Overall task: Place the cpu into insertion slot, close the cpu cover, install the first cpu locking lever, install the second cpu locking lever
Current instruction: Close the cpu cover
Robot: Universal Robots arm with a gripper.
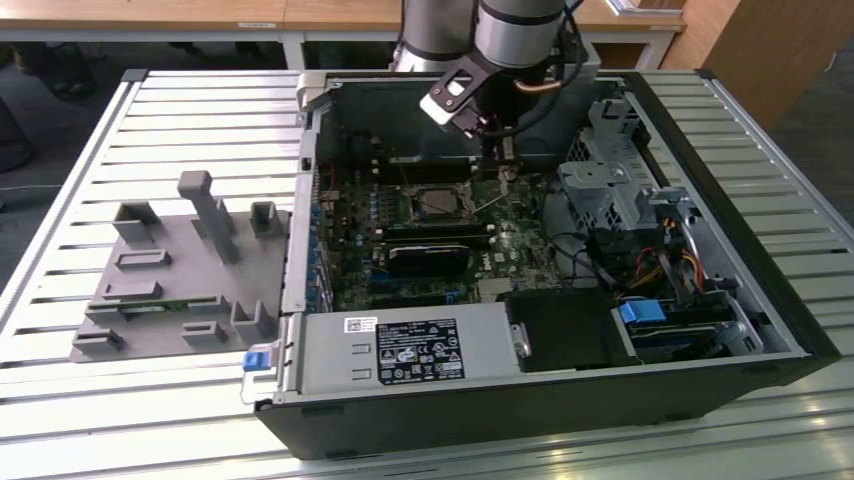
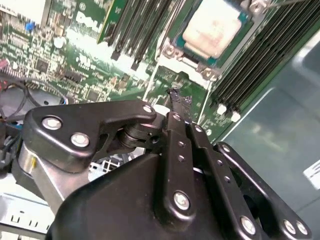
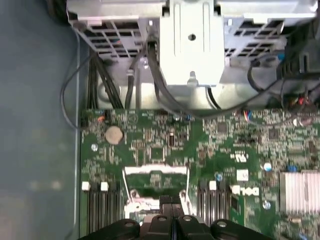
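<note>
Gripper (image 2: 175, 97) fingers closed tip to tip, with nothing seen between them in both wrist views (image 3: 172, 202). In the exterior view it (image 1: 505, 160) hangs inside the open computer case (image 1: 534, 420), above the motherboard (image 1: 400, 275) and near the case wall where the arm enters.

- cpu (image 2: 212, 30): lies flat in the insertion slot (image 1: 414, 204) with its beige metal top up. It is just beyond the fingertips and not touched.
- insertion slot: in the middle of the motherboard, nearer the arm-side wall of the case than the power-supply edge.
- cpu cover (image 3: 155, 171): silver frame just past the fingertips in the first wrist view, with green board showing through its window. Cannot tell its tilt.
- thin metal lever (image 1: 497, 200): stands slanted at the slot's edge, on the exterior view's right.
- long black memory slots (image 2: 260, 50): run alongside the slot.
- coin battery (image 3: 114, 133): near one motherboard edge.
- finned heat sink (image 3: 300, 187): near the opposite motherboard edge.
- power supply (image 1: 400, 355): along the case edge opposite the arm.
- drive cage (image 1: 607, 195): at the case edge on the exterior view's right.
- grey fixture (image 1: 174, 270): on the slatted table (image 1: 200, 100), beside the case on the exterior view's left.
</note>
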